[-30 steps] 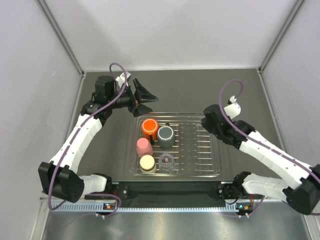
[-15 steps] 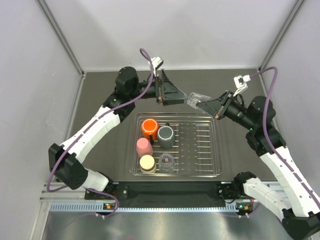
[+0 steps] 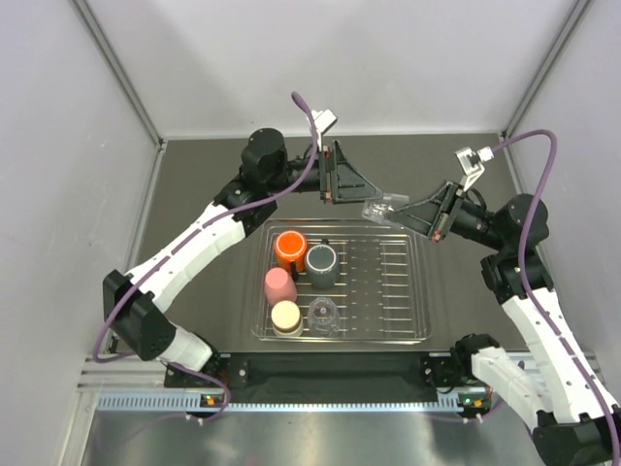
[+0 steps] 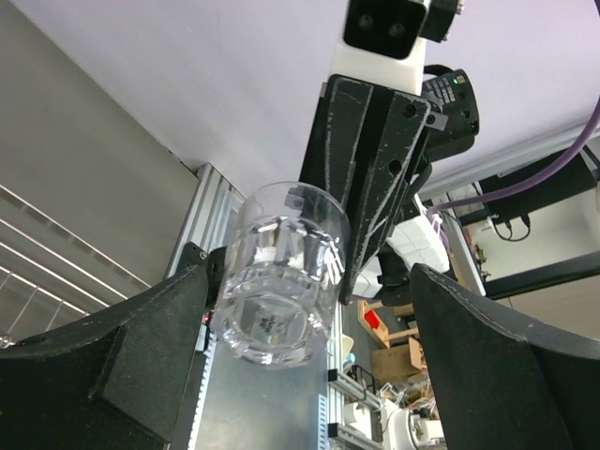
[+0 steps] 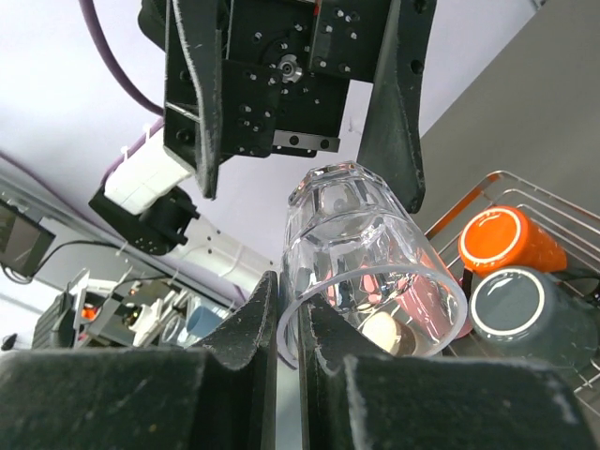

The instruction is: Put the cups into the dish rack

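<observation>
A clear cup (image 3: pixel 381 207) hangs in the air over the far edge of the dish rack (image 3: pixel 419 291), lying almost level. My right gripper (image 3: pixel 404 213) is shut on its rim, one finger inside the wall and one outside (image 5: pixel 289 319). My left gripper (image 3: pixel 372 197) faces it from the left, open, its wide fingers (image 4: pixel 122 347) either side of the cup's base (image 4: pixel 278 286) without touching it. In the rack's left part stand an orange cup (image 3: pixel 290 246), a dark grey cup (image 3: pixel 321 262), a pink cup (image 3: pixel 280 284), a cream cup (image 3: pixel 285 316) and another clear cup (image 3: pixel 324 314).
The rack's right half (image 3: pixel 388 282) shows bare wire bars. Grey walls close in the table on the left, right and back. The arm bases and a slotted metal rail (image 3: pixel 330 400) run along the near edge.
Both grippers have risen, the left one also moving inward, to meet above the rack's far edge. The right gripper brought the clear cup there, and the left gripper came to straddle its base.
</observation>
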`<state>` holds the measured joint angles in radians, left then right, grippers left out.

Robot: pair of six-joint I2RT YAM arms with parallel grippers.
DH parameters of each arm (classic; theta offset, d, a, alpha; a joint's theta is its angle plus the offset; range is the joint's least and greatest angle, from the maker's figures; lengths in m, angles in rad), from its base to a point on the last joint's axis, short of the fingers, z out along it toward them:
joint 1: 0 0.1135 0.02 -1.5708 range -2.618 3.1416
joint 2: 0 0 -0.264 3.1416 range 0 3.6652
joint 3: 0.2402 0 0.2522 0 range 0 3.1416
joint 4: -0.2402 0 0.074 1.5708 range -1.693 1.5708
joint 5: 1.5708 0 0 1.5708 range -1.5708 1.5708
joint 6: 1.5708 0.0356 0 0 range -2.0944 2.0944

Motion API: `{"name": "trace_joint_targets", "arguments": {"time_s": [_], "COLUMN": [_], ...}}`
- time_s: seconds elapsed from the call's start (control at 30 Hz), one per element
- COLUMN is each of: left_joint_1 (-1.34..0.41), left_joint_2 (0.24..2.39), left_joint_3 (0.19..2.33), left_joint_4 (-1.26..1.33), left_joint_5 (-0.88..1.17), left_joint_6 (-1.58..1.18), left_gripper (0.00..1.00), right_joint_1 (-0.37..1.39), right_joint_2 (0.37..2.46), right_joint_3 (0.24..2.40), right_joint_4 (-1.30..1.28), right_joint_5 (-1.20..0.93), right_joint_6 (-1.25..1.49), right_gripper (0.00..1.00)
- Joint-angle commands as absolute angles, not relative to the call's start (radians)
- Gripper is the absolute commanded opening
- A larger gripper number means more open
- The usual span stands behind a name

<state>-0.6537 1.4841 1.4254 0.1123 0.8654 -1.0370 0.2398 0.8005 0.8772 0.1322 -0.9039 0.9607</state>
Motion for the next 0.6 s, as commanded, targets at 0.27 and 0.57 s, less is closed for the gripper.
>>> {"name": "trace_joint_targets", "arguments": {"time_s": [0.27,0.57], "left_joint_1": [-0.696,-0.709], "left_joint_2": [1.483,1.474], "left_joint_3": [1.473,1.471], "left_joint_4": [0.089,0.068], "left_joint_5": [0.879,0.9], "left_joint_6": [-0.98,-0.983], "left_gripper": [0.83,0.55], "right_joint_1": [0.183,0.179], "right_joint_2": [0.753,0.736], "right_joint_3": [0.824,0.772], "right_joint_4": [0.343,0.436], "right_joint_5": [-0.94,-0.919], "right_joint_6": [1.08,1.164], "right_gripper": [0.0,0.0]}}
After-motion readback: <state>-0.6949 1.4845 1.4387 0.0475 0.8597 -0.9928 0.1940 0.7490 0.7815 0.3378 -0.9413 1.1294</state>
